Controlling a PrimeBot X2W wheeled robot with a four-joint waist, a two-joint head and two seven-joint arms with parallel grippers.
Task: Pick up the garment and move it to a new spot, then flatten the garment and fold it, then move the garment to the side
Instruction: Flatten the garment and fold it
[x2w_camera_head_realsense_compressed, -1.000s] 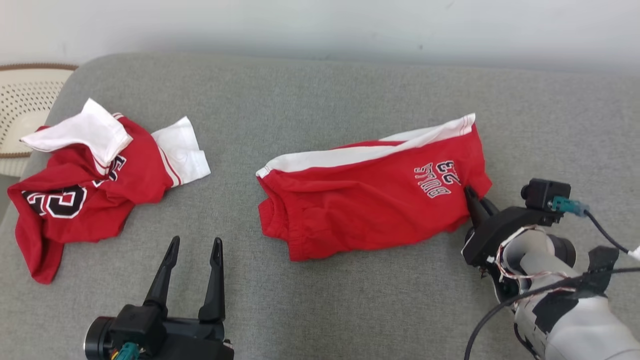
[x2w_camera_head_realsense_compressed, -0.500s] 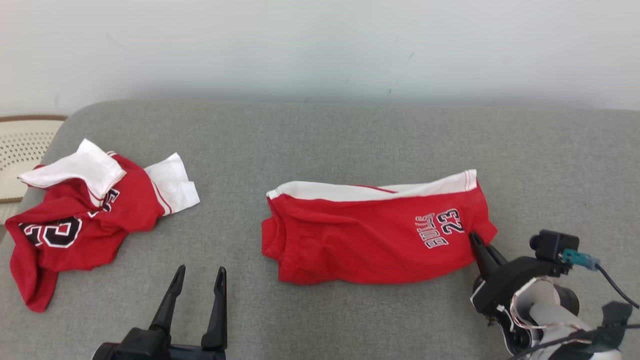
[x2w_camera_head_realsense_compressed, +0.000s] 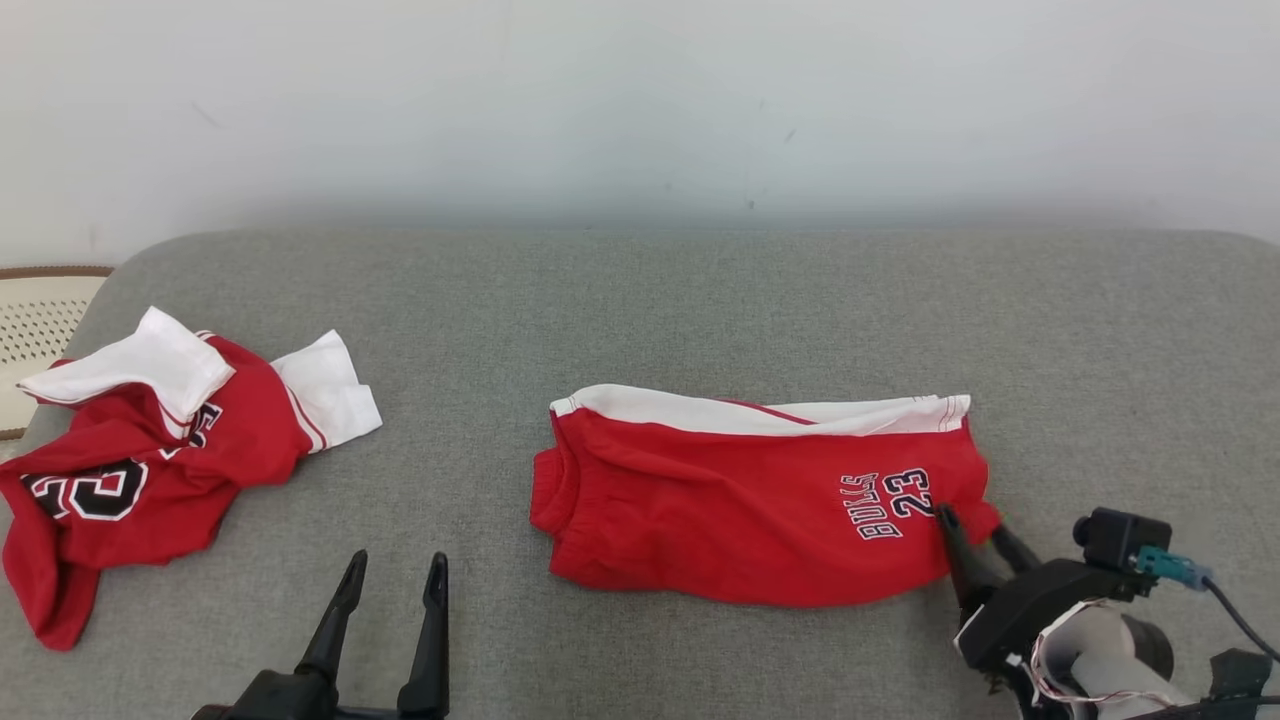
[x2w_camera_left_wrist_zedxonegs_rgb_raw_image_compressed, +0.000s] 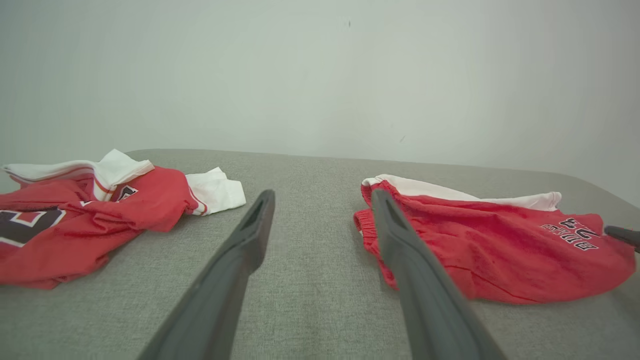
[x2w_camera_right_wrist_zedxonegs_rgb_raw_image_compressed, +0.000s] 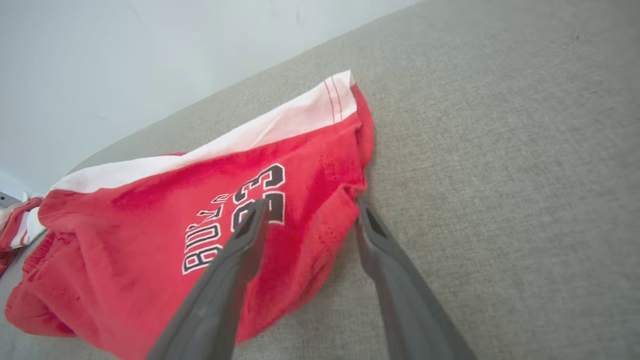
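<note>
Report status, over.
Left gripper open, holding nothing. Right gripper open, straddling corner of red shorts, lying on grey cushion. Crumpled jersey far left, apart.

The head view looks forward and down over the grey cushion (x2w_camera_head_realsense_compressed: 700, 300) toward the wall (x2w_camera_head_realsense_compressed: 640, 100). The left wrist view skims low along the cushion; the right wrist view sits close and tilted — all three share the red shorts (x2w_camera_head_realsense_compressed: 760, 520).
</note>
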